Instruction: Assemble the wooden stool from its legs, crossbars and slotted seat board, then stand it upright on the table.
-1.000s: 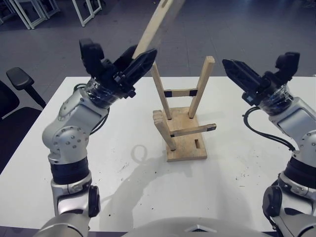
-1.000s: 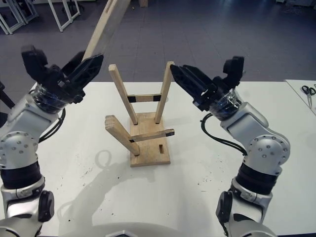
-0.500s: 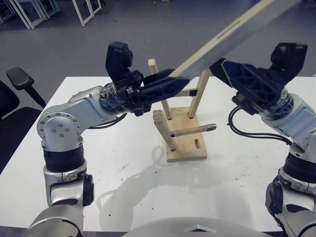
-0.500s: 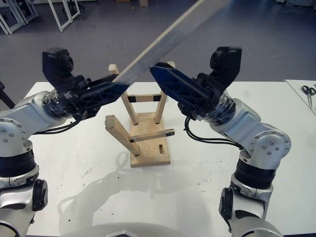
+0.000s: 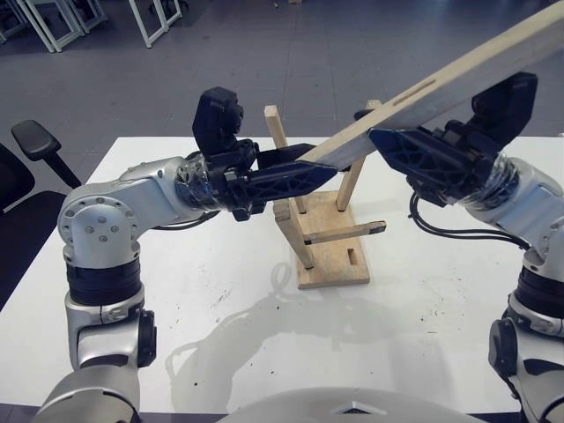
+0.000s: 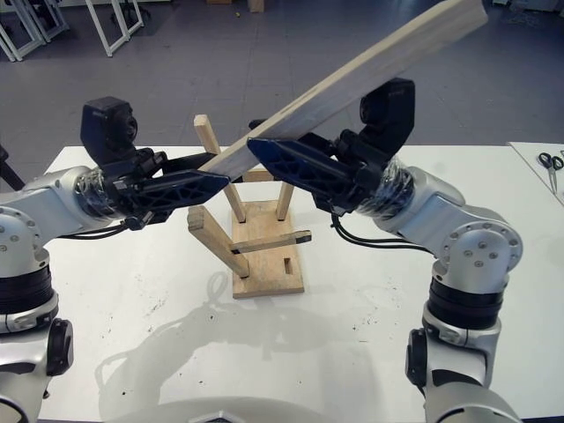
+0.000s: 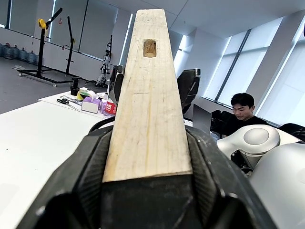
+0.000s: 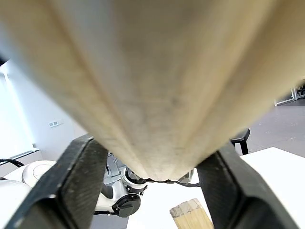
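The slotted seat board (image 5: 335,256) lies flat on the white table (image 5: 211,264). Two legs (image 5: 284,159) stand up from it, joined by a crossbar. A third leg (image 5: 295,233) leans at its near-left corner with a crossbar (image 5: 348,233) sticking out. My left gripper (image 5: 304,172) is shut on the low end of a loose wooden leg (image 5: 476,62), held above the board. That leg slants up to the right and passes through my right gripper (image 5: 379,132), which sits around its middle. The mortise hole (image 7: 150,47) shows near the leg's middle.
Scissors (image 6: 551,163) lie on a neighbouring table at far right. A black chair (image 5: 35,141) stands off the table's left edge. Bare tabletop (image 5: 247,352) stretches in front of the board and to both sides.
The left arm swung the loose leg from pointing upward down to a slant across to the right. The right gripper came in from the right and now sits around the leg.
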{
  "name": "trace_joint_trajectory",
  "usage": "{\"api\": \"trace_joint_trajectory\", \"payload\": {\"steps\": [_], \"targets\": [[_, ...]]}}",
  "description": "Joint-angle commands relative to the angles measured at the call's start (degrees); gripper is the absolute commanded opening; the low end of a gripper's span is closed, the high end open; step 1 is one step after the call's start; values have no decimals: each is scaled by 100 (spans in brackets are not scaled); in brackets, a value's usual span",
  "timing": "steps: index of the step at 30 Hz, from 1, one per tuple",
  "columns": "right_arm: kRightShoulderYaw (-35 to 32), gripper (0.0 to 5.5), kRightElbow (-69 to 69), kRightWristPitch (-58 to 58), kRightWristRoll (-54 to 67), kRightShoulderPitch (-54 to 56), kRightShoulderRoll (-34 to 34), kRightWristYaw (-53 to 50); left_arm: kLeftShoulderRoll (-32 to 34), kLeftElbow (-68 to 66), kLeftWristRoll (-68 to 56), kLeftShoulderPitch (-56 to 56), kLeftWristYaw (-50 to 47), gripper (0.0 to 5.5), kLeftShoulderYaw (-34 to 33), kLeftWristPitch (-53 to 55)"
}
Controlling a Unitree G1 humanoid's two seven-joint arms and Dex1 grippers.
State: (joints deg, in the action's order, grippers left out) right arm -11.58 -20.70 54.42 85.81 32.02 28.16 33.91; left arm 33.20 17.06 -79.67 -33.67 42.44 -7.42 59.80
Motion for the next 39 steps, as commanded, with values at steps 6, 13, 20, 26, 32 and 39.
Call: {"api": "trace_joint_trajectory", "payload": {"steps": [6,13,20,26,32,39], "targets": [[79,208,-76,24,-69,132,271,337,84,57,42,-152,39,205,34,28],[-38,206,345,45,47,230,379,273,-66,84,-239,-287,22,321,-581,-576],[-838,206,982,-162,-923,-562,1400,590,551,-503,1044,682,-352,332,-1379,-1359],[73,206,1199,-1211,-3309,-1509,2076,1566,207,-1606,4726,1637,-1148,332,580,-2995],[1393,205,1257,-2139,-5010,-2086,1949,2192,-843,-3298,6327,1447,-1579,332,1574,-4034],[1779,203,1008,-2182,-5178,-2427,1389,2261,-1152,-3940,6781,1466,-1458,332,1488,-4462]]}}
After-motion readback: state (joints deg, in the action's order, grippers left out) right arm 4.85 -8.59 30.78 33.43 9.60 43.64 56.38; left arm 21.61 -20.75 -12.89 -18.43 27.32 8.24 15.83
